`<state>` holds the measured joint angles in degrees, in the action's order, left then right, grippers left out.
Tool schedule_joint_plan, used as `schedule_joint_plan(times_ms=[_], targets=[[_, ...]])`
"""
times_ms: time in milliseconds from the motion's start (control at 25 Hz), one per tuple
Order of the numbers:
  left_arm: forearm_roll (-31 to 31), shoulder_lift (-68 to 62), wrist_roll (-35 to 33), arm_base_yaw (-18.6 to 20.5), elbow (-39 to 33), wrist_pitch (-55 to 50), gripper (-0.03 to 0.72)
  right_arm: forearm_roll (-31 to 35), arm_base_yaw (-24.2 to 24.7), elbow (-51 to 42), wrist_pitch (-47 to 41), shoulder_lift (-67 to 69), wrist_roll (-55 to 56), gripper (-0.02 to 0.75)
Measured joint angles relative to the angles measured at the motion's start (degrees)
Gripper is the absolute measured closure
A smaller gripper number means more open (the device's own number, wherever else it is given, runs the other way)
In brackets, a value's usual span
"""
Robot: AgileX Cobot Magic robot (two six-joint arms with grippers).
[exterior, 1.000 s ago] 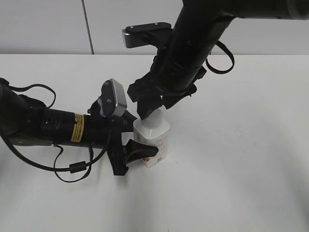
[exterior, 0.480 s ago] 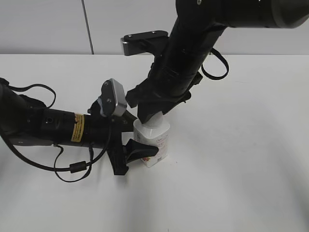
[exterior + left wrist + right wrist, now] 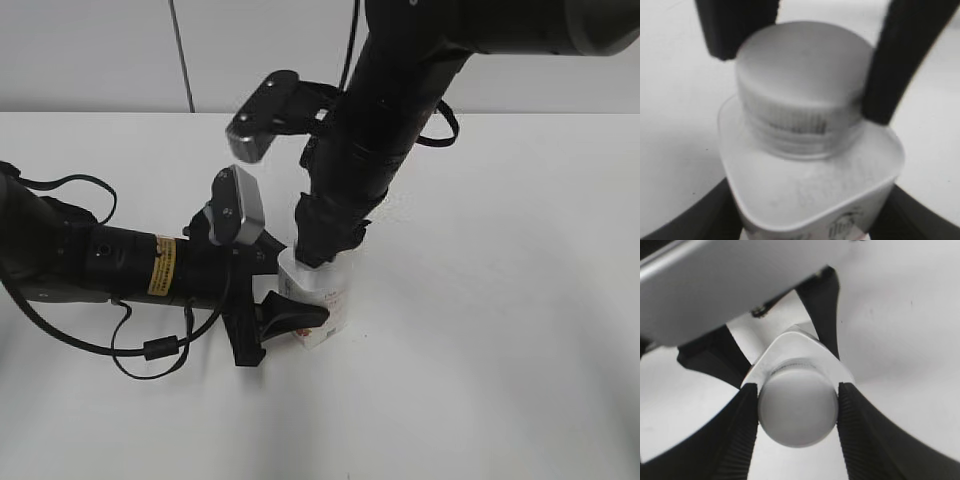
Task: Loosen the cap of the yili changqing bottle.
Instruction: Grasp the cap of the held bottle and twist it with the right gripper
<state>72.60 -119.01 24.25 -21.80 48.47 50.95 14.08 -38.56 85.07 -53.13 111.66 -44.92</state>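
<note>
The yili changqing bottle (image 3: 325,300) stands upright on the white table, a small squarish white bottle with a pink label. My left gripper (image 3: 285,300) is shut on its body from the left; its shoulders show in the left wrist view (image 3: 810,195). The white cap (image 3: 797,407) is on the neck and also shows in the left wrist view (image 3: 802,75). My right gripper (image 3: 797,412) comes down from above and is shut on the cap, a finger touching each side. In the exterior view the right gripper (image 3: 325,250) hides the cap.
The left arm (image 3: 100,265) lies low across the table's left side with its cables. The right arm (image 3: 400,110) reaches down from the back. A grey wall runs behind the table's far edge (image 3: 560,113).
My right wrist has turned about the cap: its camera block swung from the left of the arm toward the front. The bottle and left gripper have stayed put.
</note>
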Motion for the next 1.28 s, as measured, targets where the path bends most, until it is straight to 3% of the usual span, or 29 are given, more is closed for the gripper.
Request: schedule_joint_plan(times_ms=[160,320,800,1280], targets=[[0.0,0.0,-0.06,0.0,0.0,0.0,0.262,0.0,0.0,0.21,-0.42,-0.05,-26.12,0.354],[0.0,0.0,0.07,0.0,0.0,0.0,0.263,0.52,0.0,0.26,-0.42,-0.14,-37.99,0.354],[0.25,0.0,-0.1,0.0,0.0,0.55,0.263,0.84,0.0,0.26,-1.12,-1.01,-45.32,0.354],[-0.13,0.0,0.15,-0.01,0.0,0.31,0.264,0.79,0.0,0.2,-3.93,-2.7,-45.59,0.354]])
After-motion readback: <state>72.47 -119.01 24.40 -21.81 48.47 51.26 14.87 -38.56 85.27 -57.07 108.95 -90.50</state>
